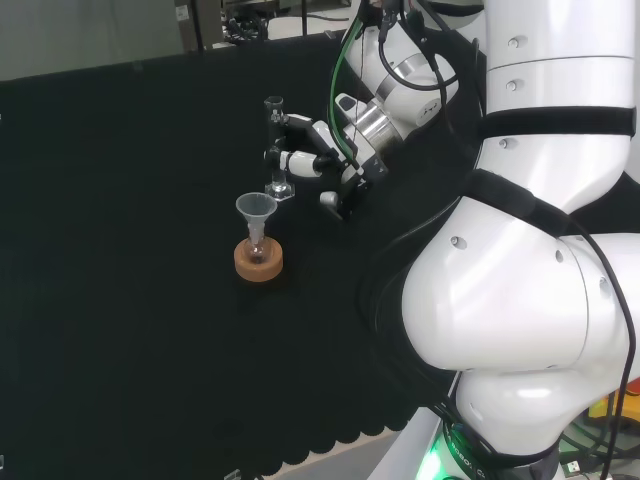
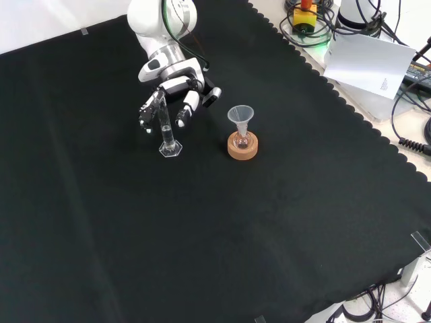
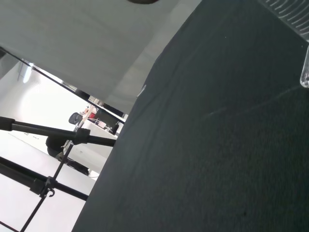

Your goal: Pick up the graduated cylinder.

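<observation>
The hand (image 2: 168,94) has its fingers (image 2: 184,110) curled around the upright graduated cylinder (image 2: 166,128), whose base rests on the black tabletop (image 2: 202,229) just left of the cork-ringed flask (image 2: 242,142).

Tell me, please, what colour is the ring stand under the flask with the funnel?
Cork brown; the ring stand shows best in the front view.

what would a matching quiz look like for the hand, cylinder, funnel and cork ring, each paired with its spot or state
Things:
1. hand
2. graduated cylinder
3. funnel
4. cork ring

States:
A. seated in the neck of a small flask
B. lies on the cloth under the flask
C. stands upright on a clear base
D. fingers set around the cylinder's upper part

Pairs: 1-D, 2-C, 3-A, 4-B
</observation>
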